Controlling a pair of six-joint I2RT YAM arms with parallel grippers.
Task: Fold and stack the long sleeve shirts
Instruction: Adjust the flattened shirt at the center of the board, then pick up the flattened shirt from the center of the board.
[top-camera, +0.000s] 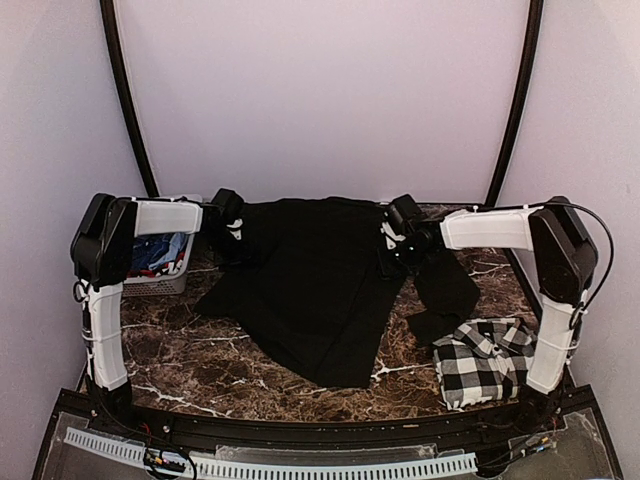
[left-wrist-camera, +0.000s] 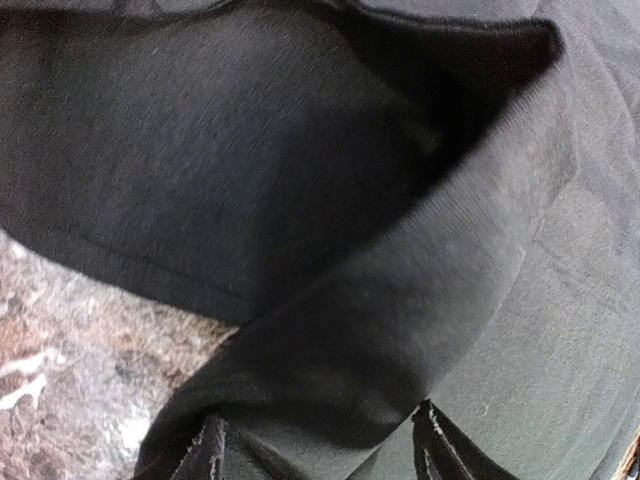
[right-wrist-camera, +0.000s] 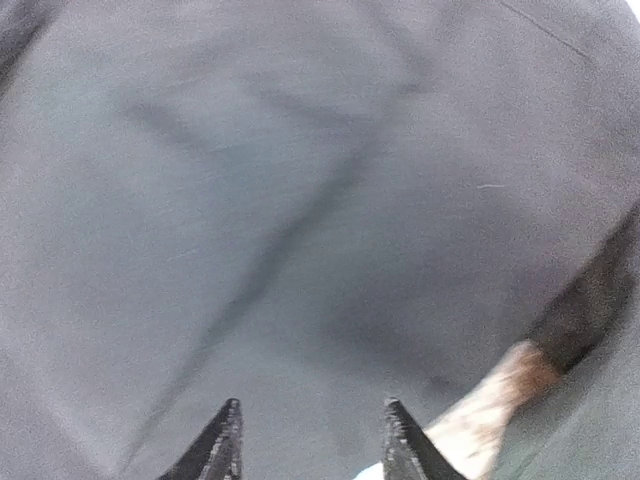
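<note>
Shirts: two. Black shirt (top-camera: 310, 290) is lying spread out; checked shirt (top-camera: 485, 360) is sitting folded at its near right. One laundry basket (top-camera: 165, 265) is standing far left of it. Left gripper (left-wrist-camera: 322, 440) is straddling its fold, grip cannot be told. Right gripper (right-wrist-camera: 308, 420) is hovering over it, jaws parted, empty.

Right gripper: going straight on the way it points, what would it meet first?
The right gripper would meet the black shirt, which fills the view just past its open fingertips; how far off is unclear.

No text, label, brand or number can be read anywhere.
</note>
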